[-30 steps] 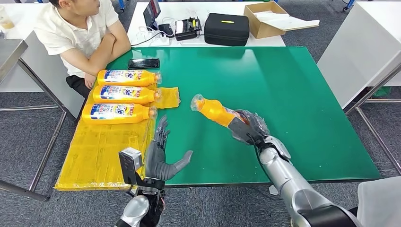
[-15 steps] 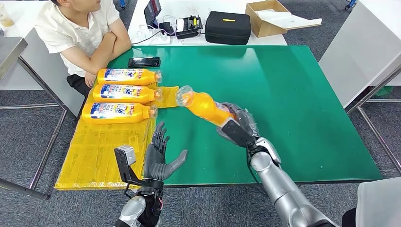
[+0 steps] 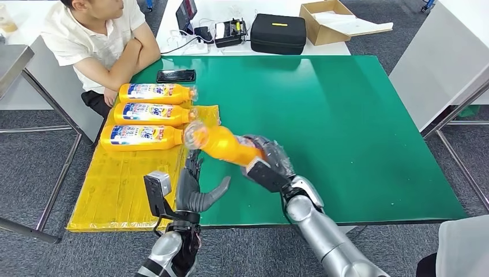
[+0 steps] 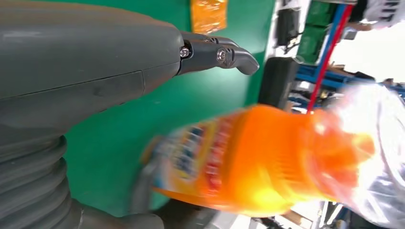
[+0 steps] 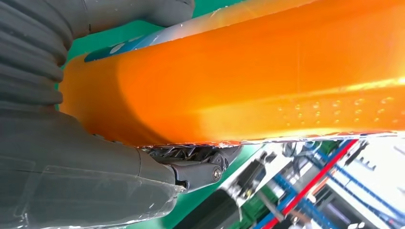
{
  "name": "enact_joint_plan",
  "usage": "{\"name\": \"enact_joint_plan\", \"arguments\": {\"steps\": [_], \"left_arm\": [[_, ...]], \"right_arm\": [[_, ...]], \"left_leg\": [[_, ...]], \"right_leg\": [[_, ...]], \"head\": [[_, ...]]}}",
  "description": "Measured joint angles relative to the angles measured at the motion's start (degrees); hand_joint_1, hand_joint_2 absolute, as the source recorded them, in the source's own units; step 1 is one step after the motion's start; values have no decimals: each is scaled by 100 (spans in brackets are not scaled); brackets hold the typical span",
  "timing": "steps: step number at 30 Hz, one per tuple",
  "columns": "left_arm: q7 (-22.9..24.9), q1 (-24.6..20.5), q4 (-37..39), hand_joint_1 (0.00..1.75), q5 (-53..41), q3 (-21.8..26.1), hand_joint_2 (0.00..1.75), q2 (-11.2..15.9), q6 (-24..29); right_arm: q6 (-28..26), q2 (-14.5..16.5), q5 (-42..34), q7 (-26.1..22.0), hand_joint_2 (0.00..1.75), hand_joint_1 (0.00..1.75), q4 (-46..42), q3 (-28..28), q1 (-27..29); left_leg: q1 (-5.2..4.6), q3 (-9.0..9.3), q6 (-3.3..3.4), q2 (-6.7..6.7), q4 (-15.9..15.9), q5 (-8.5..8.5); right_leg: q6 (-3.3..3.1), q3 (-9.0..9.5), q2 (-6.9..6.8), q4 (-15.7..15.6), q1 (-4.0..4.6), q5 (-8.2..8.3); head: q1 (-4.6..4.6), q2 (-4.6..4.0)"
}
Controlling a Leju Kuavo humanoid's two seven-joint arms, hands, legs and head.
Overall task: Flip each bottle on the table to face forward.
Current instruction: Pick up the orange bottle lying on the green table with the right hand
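Nearest to you, the left hand (image 3: 193,193) stands at the front edge of the worktop (image 3: 346,127), palm sideways, its fingers apart and holding nothing. Keep it so, but a little lower, so that the bottle can pass over it without a knock.

Just beyond it to the right, the right hand (image 3: 266,160) is clamped around the base half of the orange bottle (image 3: 222,144), which is in the air and tilted, with its wrapped cap end pointing toward the yellow mat (image 3: 124,184). In the right wrist view the fingers lie along the plain orange side and a strip of label shows at the edge, so I think the label is not yet turned fully up, but the picture is too close to be sure. Roll the wrist until the label faces up before you lower it.

Further on, three bottles (image 3: 144,114) lie in a row on the mat, labels up and caps toward the green. Put yours in the free place nearer than the row, parallel to them. Release only when it rests flat; the round body can roll.

Beyond, a person (image 3: 98,40) sits at the far corner with an arm beside the mat, so keep the swing short.
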Motion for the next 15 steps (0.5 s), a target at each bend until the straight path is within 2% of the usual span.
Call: {"name": "enact_joint_plan", "arguments": {"steps": [15], "left_arm": [[171,-105,-9,0,738,218,175,-120,-320]], "right_arm": [[-57,237,-76,-15,175,175,-7,659,132]], "left_leg": [[1,-2,0,1,0,0]], "right_leg": [[-1,-1,0,1,-1,0]], "head": [[0,0]]}}
